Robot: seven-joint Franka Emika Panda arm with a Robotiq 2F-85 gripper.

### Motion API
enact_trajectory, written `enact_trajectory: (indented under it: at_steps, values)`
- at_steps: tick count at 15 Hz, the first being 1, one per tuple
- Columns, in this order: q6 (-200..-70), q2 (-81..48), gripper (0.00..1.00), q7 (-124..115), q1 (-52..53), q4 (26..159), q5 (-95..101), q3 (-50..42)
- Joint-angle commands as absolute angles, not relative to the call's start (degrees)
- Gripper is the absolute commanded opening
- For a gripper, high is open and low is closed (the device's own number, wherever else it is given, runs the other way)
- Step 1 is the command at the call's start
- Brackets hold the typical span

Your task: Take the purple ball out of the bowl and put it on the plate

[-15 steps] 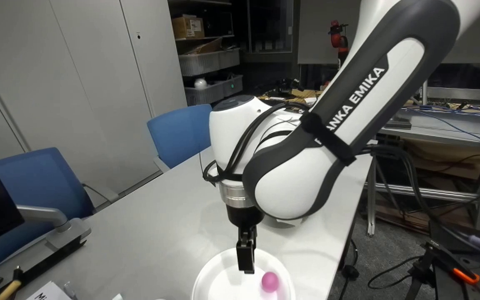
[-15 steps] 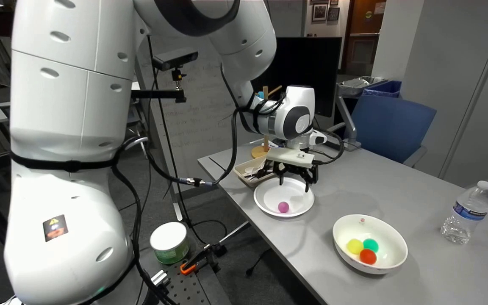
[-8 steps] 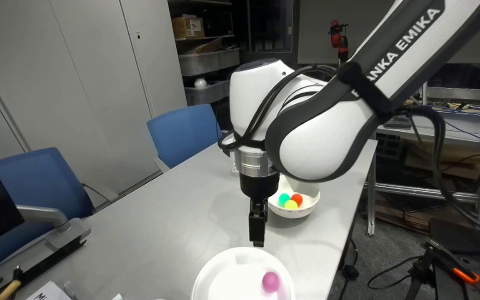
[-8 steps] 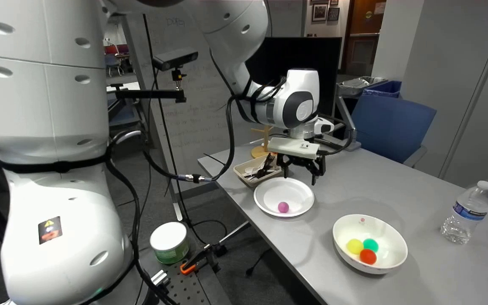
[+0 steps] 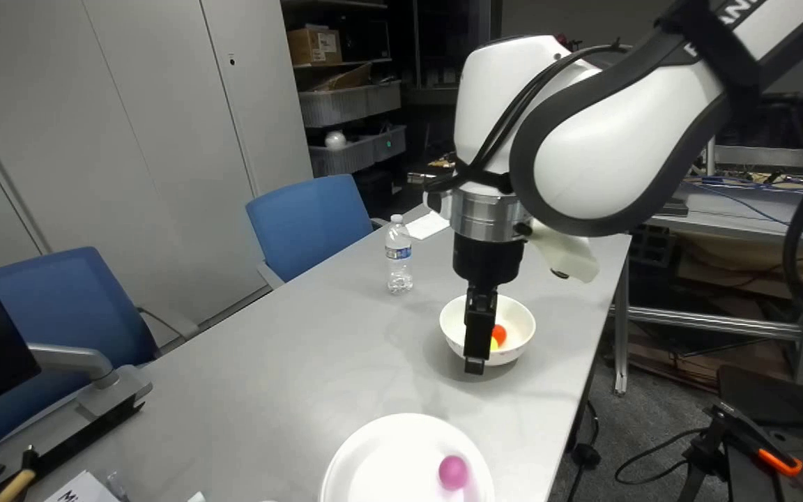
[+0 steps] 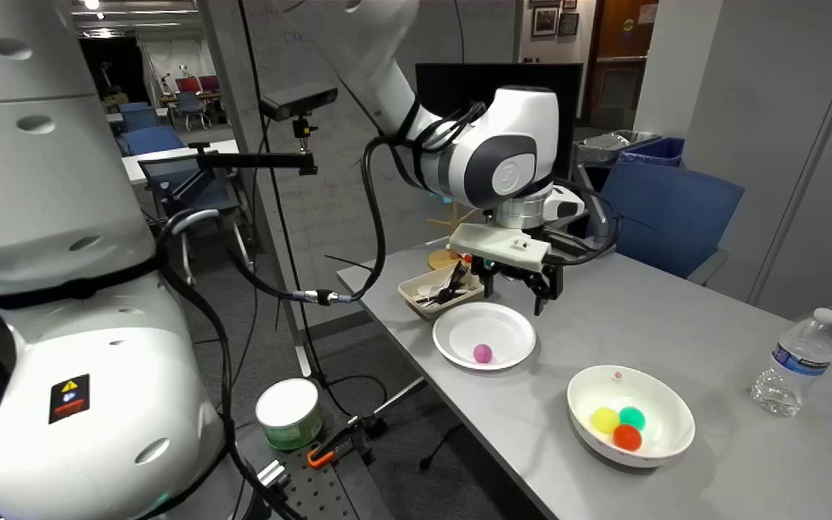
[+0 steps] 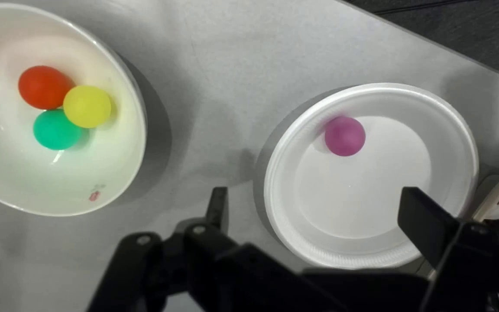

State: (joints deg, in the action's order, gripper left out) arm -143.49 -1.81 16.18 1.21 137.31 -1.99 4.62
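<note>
On the plate (image 7: 364, 195), the purple ball (image 7: 345, 136); above the table (image 6: 705, 339), a wide gripper (image 7: 314, 192)

Toward the plate's far left in the wrist view, the purple ball lies inside the rim, close to the sloping wall; whether it touches that wall I cannot tell. Both exterior views also show it on the plate.

The gripper stands wide, its fingers (image 7: 218, 206) spread to left and right in the wrist view. The left one shows against the table; the right one covers part of the plate's near right rim. In an exterior view both fingertips (image 6: 539, 305) hang above the table toward the plate's far right, well apart from the purple ball. In an exterior view the arm (image 5: 603, 150) extends from the right and the gripper appears edge-on, hiding part of the bowl (image 5: 518, 326).

Apart from the plate, the bowl stands on the table, at the left in the wrist view. It holds a red ball (image 7: 45, 86), a yellow ball (image 7: 87, 106) and a green ball (image 7: 57, 130), bunched together: red on the far side, yellow at the right, green on the near side.

Right of the bowl in an exterior view, a bottle (image 6: 795, 361) stands upright. Beyond the plate, to its left, a tray (image 6: 416, 304) holds dark and white utensils (image 6: 452, 287), with a monitor (image 6: 452, 83) farther off.
</note>
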Motion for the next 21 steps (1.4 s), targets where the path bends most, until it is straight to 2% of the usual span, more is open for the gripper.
enact_trajectory:
  at_steps: [1, 9, 10, 21]
  values:
    - [-141.89, 7.70, 1.00, 23.47, 1.16, 144.53, -8.22, 3.25]
    - [-141.67, 19.55, 1.00, 30.50, 3.52, 152.08, -13.81, -3.37]
    - [-143.39, 15.23, 1.00, 27.68, 3.34, 149.59, -11.30, -2.63]
    - [-143.33, 17.96, 1.00, 27.98, 3.88, 151.59, -11.20, -3.83]
